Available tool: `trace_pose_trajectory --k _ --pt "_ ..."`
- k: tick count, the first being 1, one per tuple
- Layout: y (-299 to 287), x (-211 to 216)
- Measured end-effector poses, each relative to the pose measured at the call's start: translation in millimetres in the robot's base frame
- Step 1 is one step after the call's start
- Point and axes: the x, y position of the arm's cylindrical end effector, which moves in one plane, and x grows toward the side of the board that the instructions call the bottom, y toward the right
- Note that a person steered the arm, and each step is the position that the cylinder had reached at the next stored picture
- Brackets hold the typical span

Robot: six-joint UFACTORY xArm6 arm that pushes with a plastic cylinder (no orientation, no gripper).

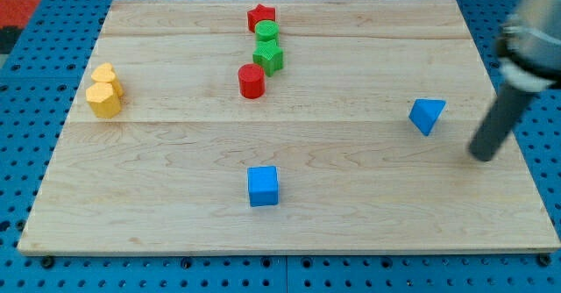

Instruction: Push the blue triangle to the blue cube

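Observation:
The blue triangle [426, 115] lies on the wooden board [175, 196] at the view's right. The blue cube [263, 186] sits near the bottom centre, well to the left of and below the triangle. My tip [481, 157] is at the view's right, to the right of and slightly below the blue triangle, with a gap between them. The dark rod rises from it toward the view's top right.
A red star [261, 17], a green cylinder [266, 32], a green star [269, 56] and a red cylinder [252, 81] cluster at the top centre. A yellow heart [105, 75] and a yellow hexagon [103, 100] sit at the left.

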Motion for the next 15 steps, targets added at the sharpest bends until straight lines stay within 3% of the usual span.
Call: trace_pose_trajectory --k 1,2,3,4,5,6,8,9,10,12,13,15 --pt "7.5 -57.4" --pt "-62.1 -56.5" --pt "-185.9 -17.4" --pt "-253.0 9.4" --pt "-214.6 -37.4" --pt "-237.7 -52.3" --pt "-307.1 -14.8" --pt "-301.0 -73.1" --pt "-337.8 -58.4" --pt "-316.0 9.6" --pt "-283.2 10.2" --pt "-277.0 -49.1"
